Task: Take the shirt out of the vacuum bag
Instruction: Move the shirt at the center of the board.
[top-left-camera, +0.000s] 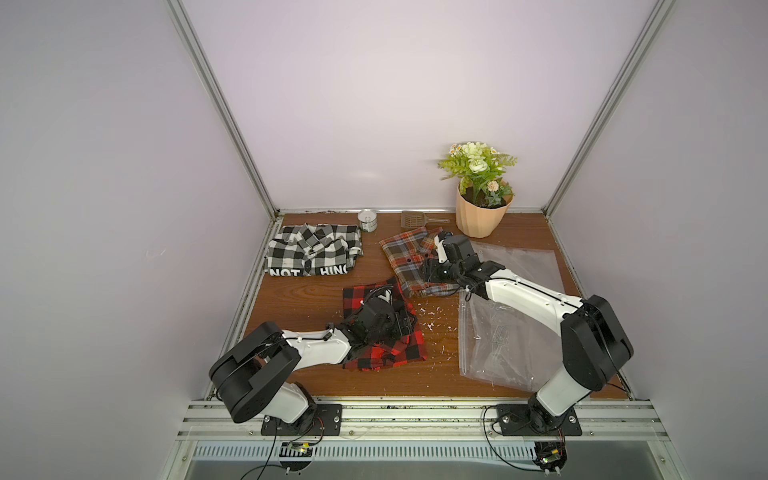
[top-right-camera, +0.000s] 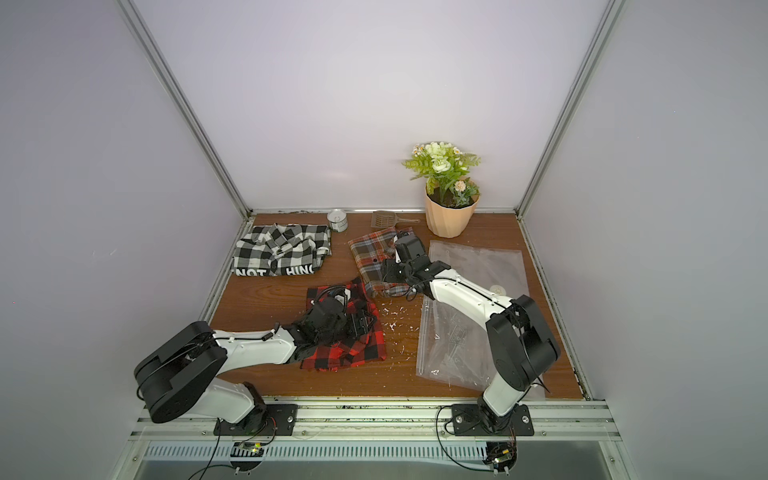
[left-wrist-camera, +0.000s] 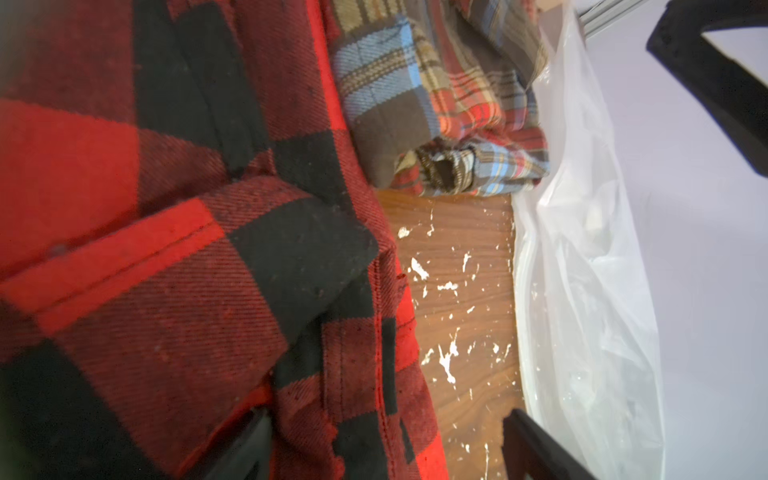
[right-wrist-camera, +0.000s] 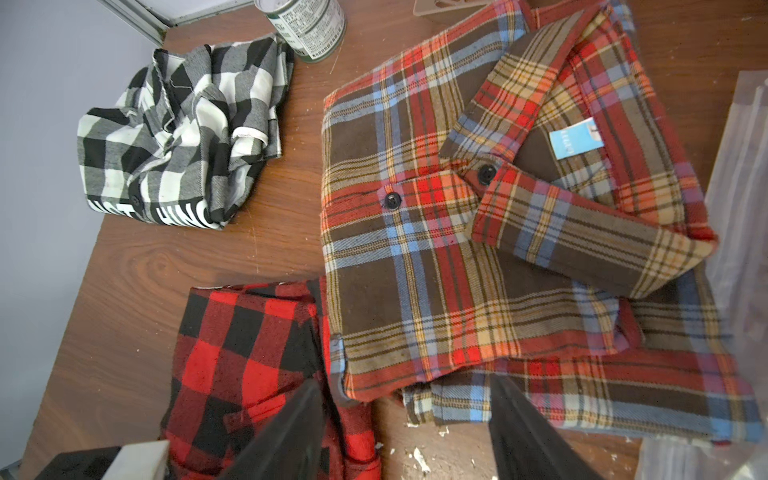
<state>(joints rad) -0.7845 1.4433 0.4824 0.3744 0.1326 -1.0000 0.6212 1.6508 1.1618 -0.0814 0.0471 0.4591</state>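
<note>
While under R arm (top-left-camera: 523, 293), bag (top-left-camera: 494, 349) part-hidden

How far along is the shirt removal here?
Done, apparently: the vacuum bag lies flat and looks empty, while the red-black shirt, brown plaid shirt and black-white shirt all lie outside it. In hand: nothing; the left hand hangs open over the red-black shirt, the right hand open over the brown plaid one. Left: seemingly only pulling the arms back.
</note>
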